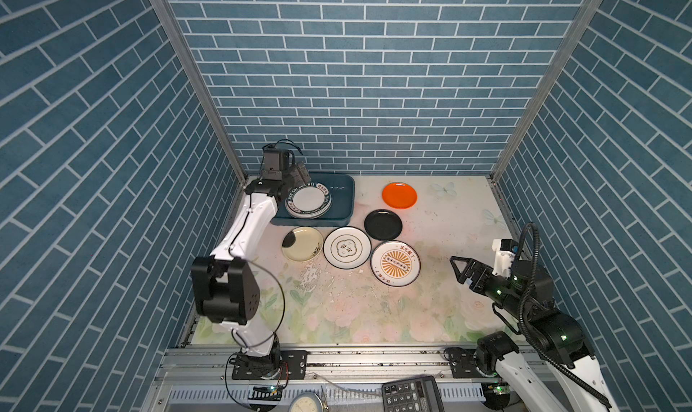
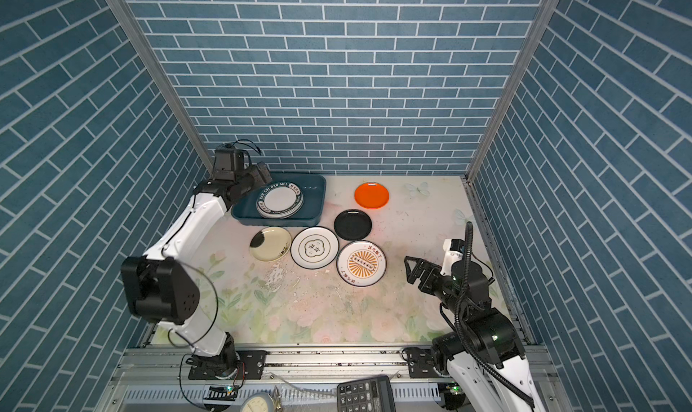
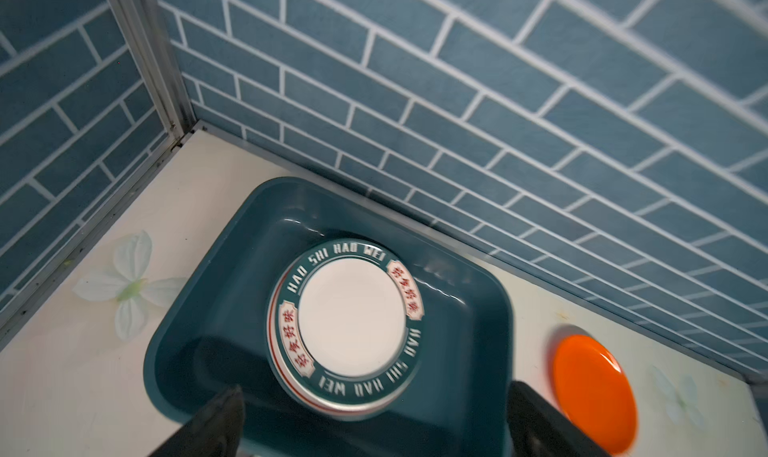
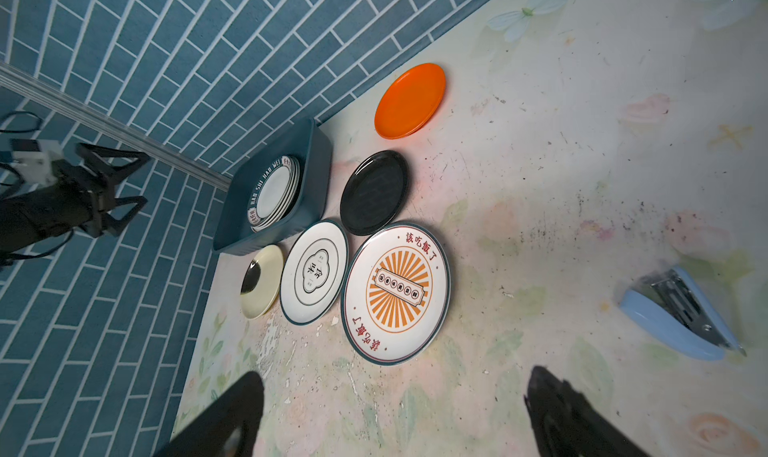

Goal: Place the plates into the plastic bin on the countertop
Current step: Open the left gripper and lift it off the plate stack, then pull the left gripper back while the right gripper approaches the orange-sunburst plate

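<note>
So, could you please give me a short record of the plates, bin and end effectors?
bin: plastic bin, back left of countertop
in bin: plate stack, teal-rimmed on top
loose plates: orange plate, black plate, cream plate, cloud-motif plate, sunburst plate
left end effector: open, empty, above bin
right end effector: open, empty, right of loose plates

We see the floral bench (image 1: 374, 309) carrying a teal bin (image 1: 310, 223) far left, five loose plates (image 1: 347, 247) beside it, and a blue stapler (image 4: 681, 313).

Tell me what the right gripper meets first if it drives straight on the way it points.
Likely the sunburst plate, lying ahead of the open right gripper; if it slopes downward, bare countertop comes first. Depth is unclear.
</note>
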Robot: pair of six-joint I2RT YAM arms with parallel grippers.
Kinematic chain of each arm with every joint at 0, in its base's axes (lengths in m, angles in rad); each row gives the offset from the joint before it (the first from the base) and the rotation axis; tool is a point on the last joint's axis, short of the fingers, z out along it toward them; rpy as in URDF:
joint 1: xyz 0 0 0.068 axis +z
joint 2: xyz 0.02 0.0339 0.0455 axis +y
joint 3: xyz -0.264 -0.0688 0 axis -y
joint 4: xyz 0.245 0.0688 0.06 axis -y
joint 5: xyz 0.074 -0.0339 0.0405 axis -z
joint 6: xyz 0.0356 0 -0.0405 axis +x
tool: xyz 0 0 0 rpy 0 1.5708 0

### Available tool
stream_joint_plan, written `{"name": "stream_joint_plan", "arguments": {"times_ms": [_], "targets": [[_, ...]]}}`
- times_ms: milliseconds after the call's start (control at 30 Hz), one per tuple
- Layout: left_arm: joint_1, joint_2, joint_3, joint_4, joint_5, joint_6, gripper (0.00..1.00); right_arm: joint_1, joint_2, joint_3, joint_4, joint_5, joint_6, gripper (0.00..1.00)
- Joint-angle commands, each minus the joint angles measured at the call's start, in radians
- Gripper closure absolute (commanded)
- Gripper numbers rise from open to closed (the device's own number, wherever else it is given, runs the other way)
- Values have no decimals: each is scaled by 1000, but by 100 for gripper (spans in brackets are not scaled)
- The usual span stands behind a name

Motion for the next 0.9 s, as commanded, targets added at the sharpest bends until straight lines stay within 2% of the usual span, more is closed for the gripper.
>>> {"name": "stream_joint_plan", "arguments": {"times_ms": [0, 200, 333, 467, 600, 867], "targets": [[-55, -145, -121, -41, -97, -12, 0, 2, 60, 30, -17, -75, -28, 1], [-132, -519, -369, -163, -112, -123, 0, 1, 217, 138, -37, -153, -91, 2], [-141, -758, -464, -301, -92, -191, 0, 0, 281, 110, -1, -193, -110, 1], [-141, -964, -508, -434, -57, -253, 0, -1, 304, 16, 144, -249, -37, 1], [-141, -1078, -525, -508, 1, -281, 0, -2, 331, -43, 235, -277, 24, 2], [-140, -1225, -581, -578, 103, -311, 1, -4, 380, -108, 323, -284, -24, 2]]}}
